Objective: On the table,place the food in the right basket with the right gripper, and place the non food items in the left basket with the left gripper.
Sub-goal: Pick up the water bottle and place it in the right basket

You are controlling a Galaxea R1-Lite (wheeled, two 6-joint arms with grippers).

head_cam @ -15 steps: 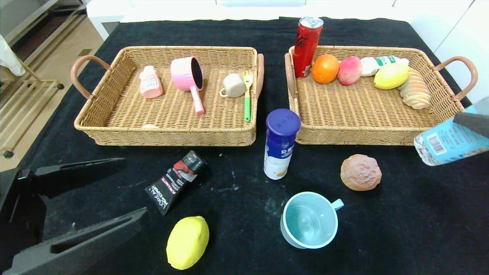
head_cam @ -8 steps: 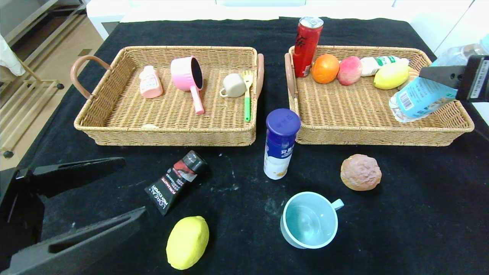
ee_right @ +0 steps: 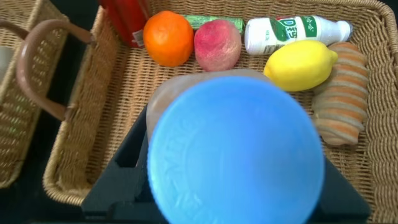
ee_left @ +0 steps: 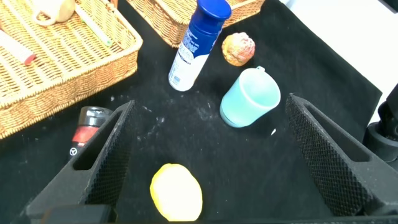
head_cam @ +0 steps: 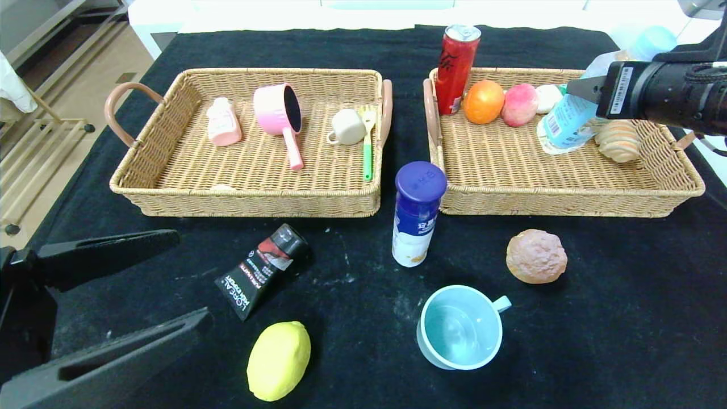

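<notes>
My right gripper (head_cam: 585, 91) is shut on a clear water bottle (head_cam: 565, 122) with a light-blue label and holds it tilted over the right basket (head_cam: 568, 193); its blue cap (ee_right: 236, 152) fills the right wrist view. That basket holds a red can (head_cam: 457, 68), an orange (head_cam: 483, 101), a peach (head_cam: 519, 105), a milk bottle (ee_right: 295, 32), a lemon (ee_right: 301, 65) and a bread roll (head_cam: 619, 141). My left gripper (ee_left: 211, 155) is open and empty above the front left of the table, over a yellow lemon (head_cam: 279, 360). A black tube (head_cam: 262, 269), a blue-capped bottle (head_cam: 417, 213), a teal cup (head_cam: 460, 327) and a brown bun (head_cam: 536, 256) lie on the table.
The left basket (head_cam: 250, 196) holds a pink bottle (head_cam: 224, 121), a pink pot (head_cam: 279, 116), a cream mug (head_cam: 347, 127) and a green fork (head_cam: 368, 142). The black table ends at a white wall behind and open floor on the left.
My right gripper has carried the water bottle from above the table's right edge leftward over the right basket. The left gripper has barely shifted.
</notes>
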